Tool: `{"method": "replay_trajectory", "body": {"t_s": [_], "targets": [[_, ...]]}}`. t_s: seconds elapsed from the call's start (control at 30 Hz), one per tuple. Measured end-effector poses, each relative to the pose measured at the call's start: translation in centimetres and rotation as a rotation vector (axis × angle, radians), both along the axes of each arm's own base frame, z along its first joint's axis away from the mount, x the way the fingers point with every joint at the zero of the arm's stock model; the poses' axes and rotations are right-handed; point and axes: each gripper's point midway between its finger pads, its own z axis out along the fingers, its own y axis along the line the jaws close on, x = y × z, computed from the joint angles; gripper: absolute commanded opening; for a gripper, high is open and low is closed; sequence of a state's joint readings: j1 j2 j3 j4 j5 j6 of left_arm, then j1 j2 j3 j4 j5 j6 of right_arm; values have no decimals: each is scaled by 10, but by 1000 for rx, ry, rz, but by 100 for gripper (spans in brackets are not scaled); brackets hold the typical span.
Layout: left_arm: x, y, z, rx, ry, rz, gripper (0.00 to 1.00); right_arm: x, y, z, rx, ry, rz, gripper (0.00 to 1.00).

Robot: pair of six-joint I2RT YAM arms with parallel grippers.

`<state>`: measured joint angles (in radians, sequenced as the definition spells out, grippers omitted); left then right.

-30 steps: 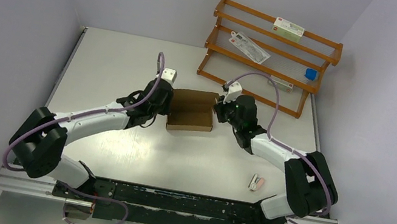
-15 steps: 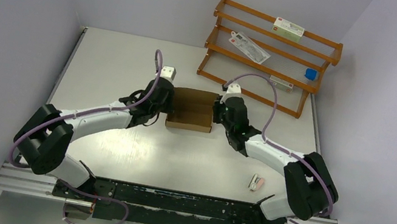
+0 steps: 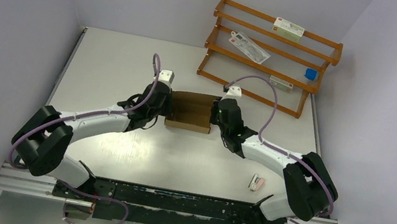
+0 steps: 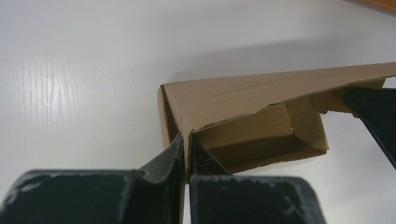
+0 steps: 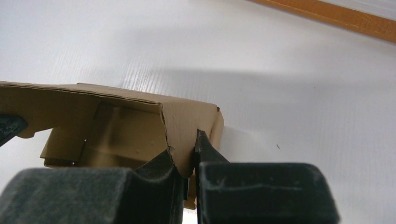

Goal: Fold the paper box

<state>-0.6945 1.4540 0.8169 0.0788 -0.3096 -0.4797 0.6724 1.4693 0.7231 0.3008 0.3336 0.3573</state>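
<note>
Top external view: the paper box point(image 3: 190, 110), plain brown cardboard, lies on the white worktop point(image 3: 124, 62) directly between the two arms. The left end effector point(image 3: 165, 107) meets its left end and the right end effector point(image 3: 216, 114) its right end. Over the last second both end effectors have stayed at the box's ends. The right wrist has swung closer to the box, and the box's outline now looks a little narrower from front to back. This suggests the side walls are being raised or squeezed into shape, so the fold looks under way but not finished. A wooden rack point(image 3: 249, 90) stands beyond the right end effector, well apart. A small white-and-pink object point(image 3: 257, 182) lies in front of it, near the arm's base.

Left wrist view: the left end effector point(image 4: 186, 140) is clenched on a thin cardboard edge at the box's near corner. Just ahead, the paper box point(image 4: 243, 93) stands partly open, with one panel slanting above a shadowed hollow. A black finger of the right end effector point(image 4: 373, 116) shows at the far end.

Right wrist view: the right end effector point(image 5: 187, 149) is clenched on the box's end wall, cardboard pinched between its fingers. The open, unfinished interior of the paper box point(image 5: 126, 130) lies ahead and to the left.
</note>
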Motion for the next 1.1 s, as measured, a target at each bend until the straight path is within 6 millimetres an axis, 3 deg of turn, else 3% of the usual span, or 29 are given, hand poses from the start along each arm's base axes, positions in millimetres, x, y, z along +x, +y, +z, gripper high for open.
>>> {"method": "replay_trajectory", "body": {"t_s": [0.47, 0.6, 0.87, 1.1], "targets": [[-21, 16, -24, 57, 16, -36, 9, -28, 12, -25, 8, 12, 72, 22], [-29, 20, -33, 74, 31, -45, 9, -39, 16, -28, 29, 28, 106, 37], [-35, 23, -41, 88, 45, -49, 9, -53, 15, -13, 88, 13, 133, 65], [-36, 21, -46, 101, 51, -51, 10, -61, 13, 19, 161, -23, 143, 88]]}}
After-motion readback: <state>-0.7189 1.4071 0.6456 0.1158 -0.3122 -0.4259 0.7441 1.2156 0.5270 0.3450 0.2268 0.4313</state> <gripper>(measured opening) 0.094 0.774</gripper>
